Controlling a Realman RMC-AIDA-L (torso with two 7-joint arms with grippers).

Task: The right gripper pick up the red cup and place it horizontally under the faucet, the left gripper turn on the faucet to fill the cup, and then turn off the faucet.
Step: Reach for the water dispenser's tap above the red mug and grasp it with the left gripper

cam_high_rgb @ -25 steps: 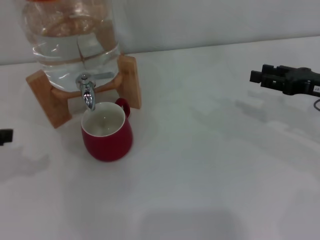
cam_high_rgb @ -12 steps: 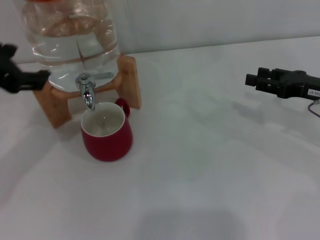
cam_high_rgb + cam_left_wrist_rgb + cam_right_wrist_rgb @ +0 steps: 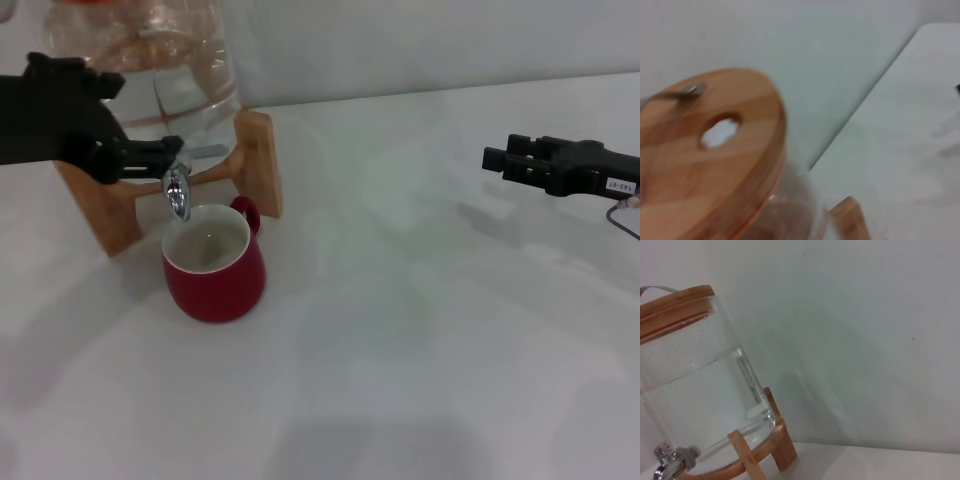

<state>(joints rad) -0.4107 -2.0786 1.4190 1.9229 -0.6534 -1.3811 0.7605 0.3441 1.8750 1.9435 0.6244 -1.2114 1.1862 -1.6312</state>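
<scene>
You see the red cup (image 3: 213,264) standing upright directly below the faucet (image 3: 176,190). The left gripper (image 3: 150,152) sits at the faucet's top, fingers widely spaced. The right gripper (image 3: 497,160) hovers well apart; its opening is indiscernible.

left gripper (image 3: 165,152): matte black, blocky housing, thin black fingers at its tip. right gripper (image 3: 497,159): matte black too, squared boxy segments, stubby finger ends; small white label with dark print on its side; thin dark cable looping off the rear by the frame edge.
</scene>
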